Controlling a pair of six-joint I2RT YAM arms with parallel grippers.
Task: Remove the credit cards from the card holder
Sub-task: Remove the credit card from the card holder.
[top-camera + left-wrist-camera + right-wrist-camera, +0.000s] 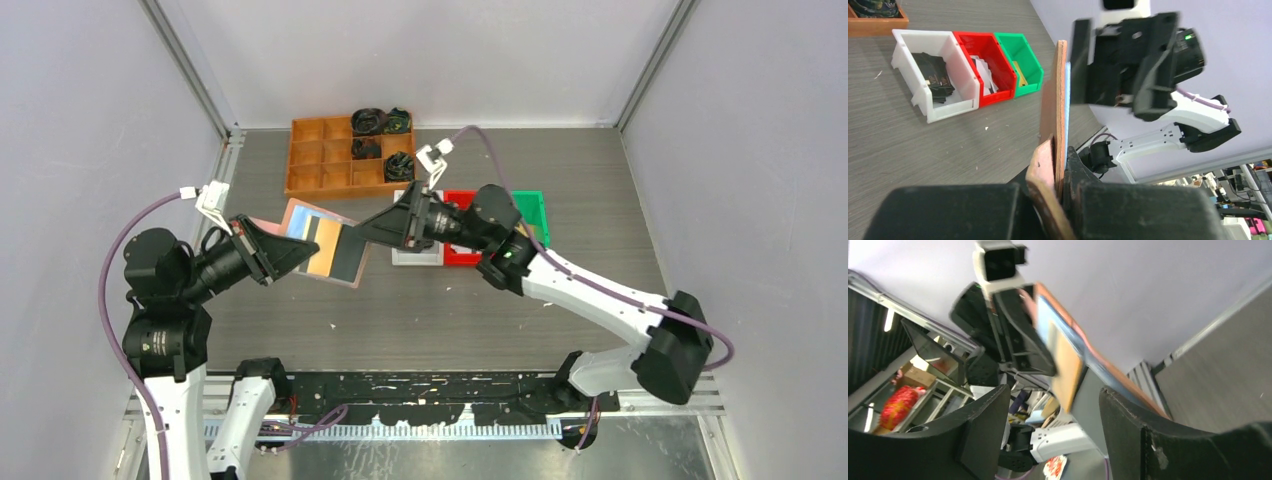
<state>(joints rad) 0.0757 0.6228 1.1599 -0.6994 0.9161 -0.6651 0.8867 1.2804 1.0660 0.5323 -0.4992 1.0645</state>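
While the left gripper (305,249) is clamped on the left side of the card holder (303,222), the overhead view shows the wallet spread open in the air between the two arms. Its inner face is turned up and its long axis runs left to right, slightly skewed. A light blue pocket, a tan card (322,246) and a dark panel lie side by side across it; whether that panel is a card or a pocket is unclear. The right gripper (358,232) reaches its right edge. An orange compartment tray (318,160) sits at the far side of the table (420,310). From the left wrist, the wallet appears edge-on as a thin brown strip rising from between the closed fingers, so its contents are hidden. Beyond it stand a white bin (903,47) with dark cards (935,75), a red bin (973,42) with whitish cards (982,66) and a green bin (1010,42) with a tan-yellow card (1020,76). From the right wrist, the view is blurred: the right fingers (983,425) are spread wide, and the wallet's dark lower corner lies between them, with no contact visible.
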